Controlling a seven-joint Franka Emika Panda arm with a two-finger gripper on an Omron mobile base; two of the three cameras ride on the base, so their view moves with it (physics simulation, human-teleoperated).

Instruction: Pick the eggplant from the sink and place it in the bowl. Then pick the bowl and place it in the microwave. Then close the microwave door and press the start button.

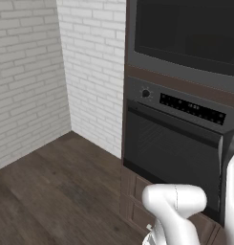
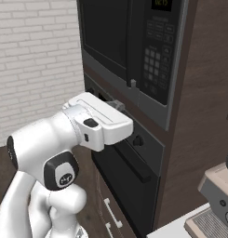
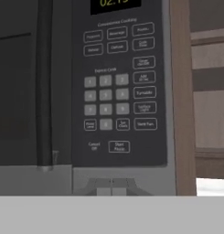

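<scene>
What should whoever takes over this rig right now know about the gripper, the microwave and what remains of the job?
The gripper looks shut and holds nothing. It points at the keypad of the microwave.
The microwave door is closed. Its dark window hides the inside, so the bowl and eggplant cannot be confirmed.
Done: door closed.
Left: press the start button, which sits low on the keypad, just above the gripper in the hand view.

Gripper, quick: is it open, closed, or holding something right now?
Gripper: closed, holding nothing, pointed at the microwave keypad.
</scene>
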